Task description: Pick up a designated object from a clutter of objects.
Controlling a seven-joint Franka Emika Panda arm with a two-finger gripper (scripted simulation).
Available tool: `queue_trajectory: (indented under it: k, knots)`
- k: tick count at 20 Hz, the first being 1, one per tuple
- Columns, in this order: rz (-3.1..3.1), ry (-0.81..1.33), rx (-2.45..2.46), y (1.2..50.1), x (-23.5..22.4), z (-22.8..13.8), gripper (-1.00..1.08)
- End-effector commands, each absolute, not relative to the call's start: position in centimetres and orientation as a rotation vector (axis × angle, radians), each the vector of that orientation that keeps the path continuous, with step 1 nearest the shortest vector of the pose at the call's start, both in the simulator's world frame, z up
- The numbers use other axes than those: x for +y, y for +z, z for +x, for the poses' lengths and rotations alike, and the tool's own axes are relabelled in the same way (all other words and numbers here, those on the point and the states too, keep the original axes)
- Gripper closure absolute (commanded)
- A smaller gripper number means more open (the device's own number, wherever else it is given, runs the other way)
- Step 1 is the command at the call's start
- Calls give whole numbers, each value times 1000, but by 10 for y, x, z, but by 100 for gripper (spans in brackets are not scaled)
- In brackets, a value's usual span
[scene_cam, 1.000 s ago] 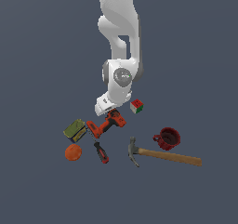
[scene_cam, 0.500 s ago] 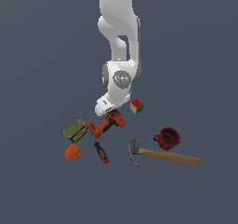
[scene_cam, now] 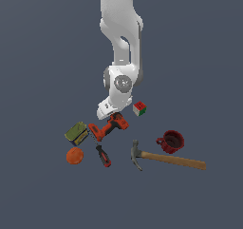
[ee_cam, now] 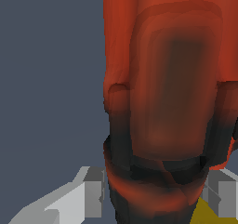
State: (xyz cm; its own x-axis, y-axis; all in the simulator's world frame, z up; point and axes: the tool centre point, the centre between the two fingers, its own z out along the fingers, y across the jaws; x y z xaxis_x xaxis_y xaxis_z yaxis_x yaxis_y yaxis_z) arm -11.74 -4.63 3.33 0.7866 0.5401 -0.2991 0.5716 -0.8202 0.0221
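The designated object, an orange-red drill point(scene_cam: 110, 127) with black patches, lies in the middle of the clutter of objects. My gripper point(scene_cam: 109, 113) hangs right over it, under the white hand. In the wrist view the drill point(ee_cam: 167, 93) fills most of the picture. My gripper point(ee_cam: 155, 195) is open and straddles the drill's dark end, with one grey finger point(ee_cam: 93, 193) on each side. Whether the pads touch the drill cannot be told.
A green tin point(scene_cam: 77, 133) and an orange ball point(scene_cam: 74, 155) lie toward the exterior view's left of the drill. A red-and-black screwdriver point(scene_cam: 103, 156), a wooden-handled hammer point(scene_cam: 166, 159), a red mug point(scene_cam: 171, 141) and a colourful cube point(scene_cam: 139, 109) lie around it.
The hand has sunk a little closer onto the drill. The objects on the floor have not moved.
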Motion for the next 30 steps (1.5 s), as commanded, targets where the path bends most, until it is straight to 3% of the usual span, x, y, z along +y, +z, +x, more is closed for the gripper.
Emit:
queue_trajectory:
  k: [1,16,30]
  knots:
    - [2862,-430,900,32,-45,-118,108]
    - [2864,-427,894,48,-45,-111,108]
    - [2867,-427,898,142,-34,-70,108]
